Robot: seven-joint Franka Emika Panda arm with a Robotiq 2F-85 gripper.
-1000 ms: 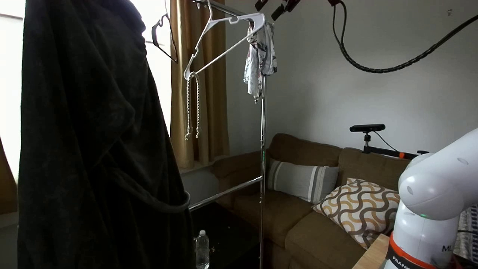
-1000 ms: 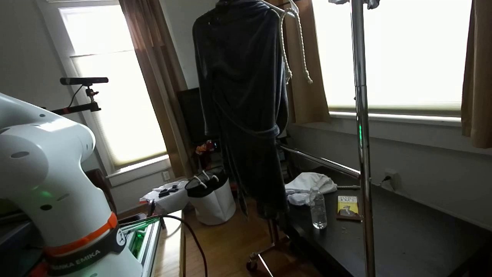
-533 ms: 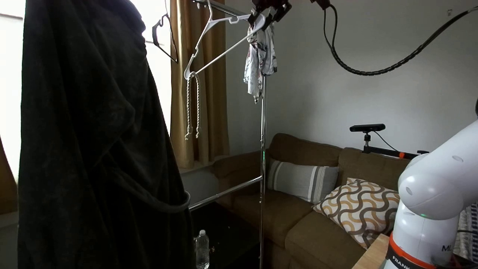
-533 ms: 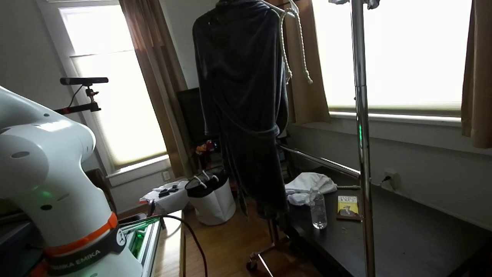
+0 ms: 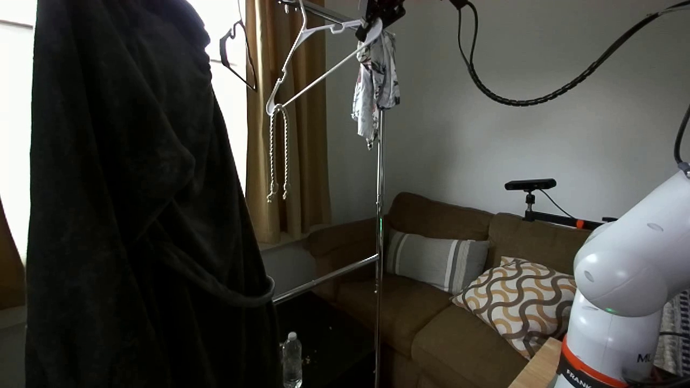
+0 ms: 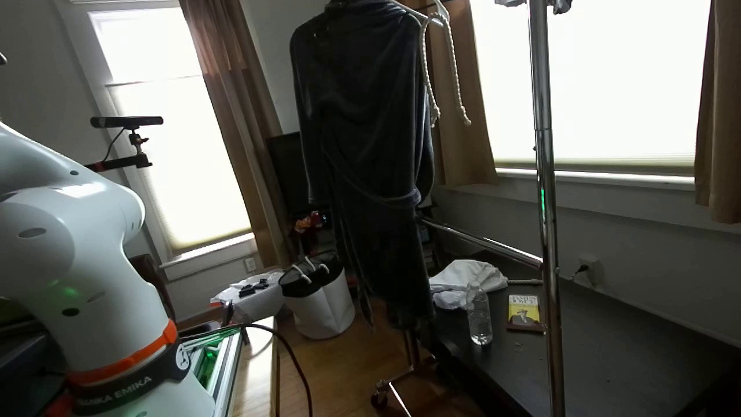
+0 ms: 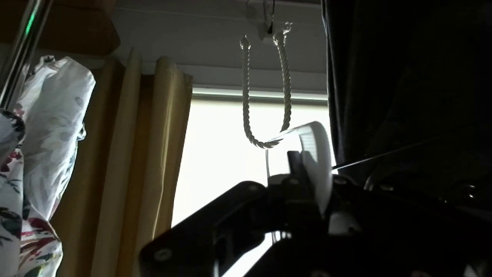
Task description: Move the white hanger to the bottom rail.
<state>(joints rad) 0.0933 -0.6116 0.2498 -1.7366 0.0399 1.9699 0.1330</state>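
Note:
The white hanger (image 5: 305, 33) hangs tilted from the top rail, with a twisted rope (image 5: 285, 156) looped over its lower end. At its upper end near the post, my gripper (image 5: 364, 33) is shut on it. In the wrist view the gripper (image 7: 301, 153) has its dark fingers together, and the pale, blurred hanger (image 7: 319, 161) passes between them; shadow hides the exact contact. The bottom rail (image 5: 329, 277) runs low from the post behind the robe, and also shows in an exterior view as a chrome bottom rail (image 6: 480, 240).
A dark robe (image 5: 135, 188) hangs on the rack and covers much of it. Floral cloth (image 5: 372, 86) hangs by the upright post (image 6: 544, 174), beside the gripper. A black hanger (image 5: 223, 48) hangs farther along. On the black table stands a water bottle (image 6: 479, 315).
My gripper came left and down to the hanger's upper end with its fingers apart, then shut there. The hanger has not visibly moved.

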